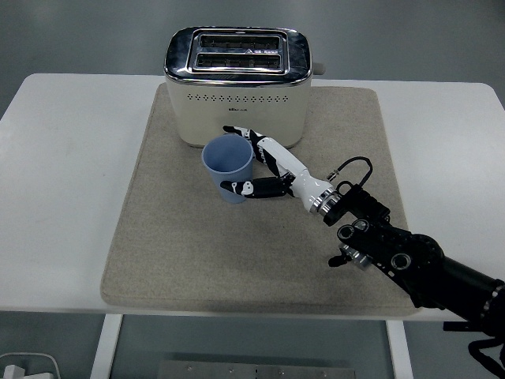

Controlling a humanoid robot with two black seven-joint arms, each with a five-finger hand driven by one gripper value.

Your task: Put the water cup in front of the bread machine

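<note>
A light blue water cup (228, 162) stands upright on the beige mat (181, 237), just in front of the cream and chrome bread machine (237, 87). My right hand (254, 164) reaches in from the lower right and is opening around the cup. Its thumb (241, 188) lies across the cup's near side, and its other fingers (256, 142) curl around the far right side, between cup and machine. The cup's base seems to rest on the mat. The left arm does not show.
The mat covers the middle of the white table (63, 158). A lever knob (319, 69) sticks out on the bread machine's right side. My black forearm (410, 264) crosses the mat's right front corner.
</note>
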